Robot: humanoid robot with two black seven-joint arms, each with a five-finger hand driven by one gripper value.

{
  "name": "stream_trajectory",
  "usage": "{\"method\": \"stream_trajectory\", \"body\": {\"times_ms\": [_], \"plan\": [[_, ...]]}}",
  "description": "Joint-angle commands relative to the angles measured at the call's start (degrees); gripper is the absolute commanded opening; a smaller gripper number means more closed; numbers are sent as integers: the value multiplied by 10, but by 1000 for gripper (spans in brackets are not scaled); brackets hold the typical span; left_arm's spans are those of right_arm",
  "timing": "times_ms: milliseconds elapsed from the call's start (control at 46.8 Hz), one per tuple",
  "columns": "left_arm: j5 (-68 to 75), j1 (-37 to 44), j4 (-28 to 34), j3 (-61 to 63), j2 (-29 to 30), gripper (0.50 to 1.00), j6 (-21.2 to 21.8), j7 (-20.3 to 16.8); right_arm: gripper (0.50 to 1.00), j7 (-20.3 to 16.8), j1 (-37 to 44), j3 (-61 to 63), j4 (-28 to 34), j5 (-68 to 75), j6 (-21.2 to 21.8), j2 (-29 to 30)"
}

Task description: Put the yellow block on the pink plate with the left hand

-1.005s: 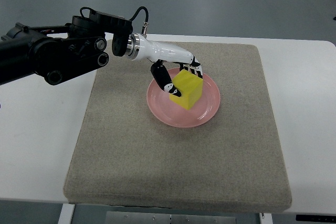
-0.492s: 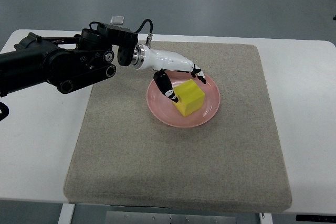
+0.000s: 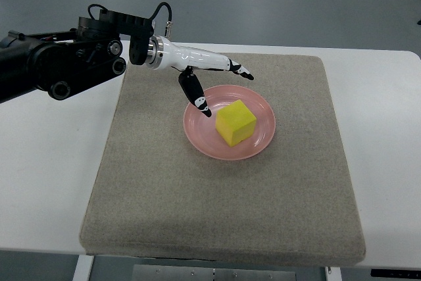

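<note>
Left hand [image 3: 209, 78] hangs with its white fingers [image 3: 238, 69] spread and nothing in them, the thumb [image 3: 195, 95] angled down toward the near rim of the pink plate [image 3: 200, 135] without clearly touching it; a bulky black arm [image 3: 59, 64] with round joints and a looped cable carries it in from the picture's left edge. Beyond the hand and arm stretches a smooth grey floor, with thin pale legs of some furniture at the far right corner. Under the hand lies a white table [image 3: 46, 176], matte and flat, with rounded far corners. Spread across the table, below and to the right of the hand, is a large square mat [image 3: 223, 215] of coarse beige fabric, felt-like, its corners softly rounded. On the mat, directly beneath the fingertips, sits the plate, round, shallow and glossy. The yellow block [image 3: 235, 122] rests on the plate just beside the thumb tip and apart from it, a plain matte cube turned slightly askew
</note>
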Motion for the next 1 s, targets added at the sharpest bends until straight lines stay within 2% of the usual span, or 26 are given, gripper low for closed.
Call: {"method": "stream_trajectory", "body": {"times_ms": [0,150,257,577,834,983], "plan": [[-33,0,1,-31,18,994,-40,1,924,0,0,0,0,0,0,0],[-99,5,15,-52,50,994,-69,1,924,0,0,0,0,0,0,0],[-170,6,30,-51,59,994,-71,1,924,0,0,0,0,0,0,0],[-422,35,49,-55,137,994,-71,1,924,0,0,0,0,0,0,0],[-578,85,98,-59,152,994,-72,1,924,0,0,0,0,0,0,0],[-675,130,118,-78,160,994,-103,1,924,0,0,2,0,1,0,0]]}}
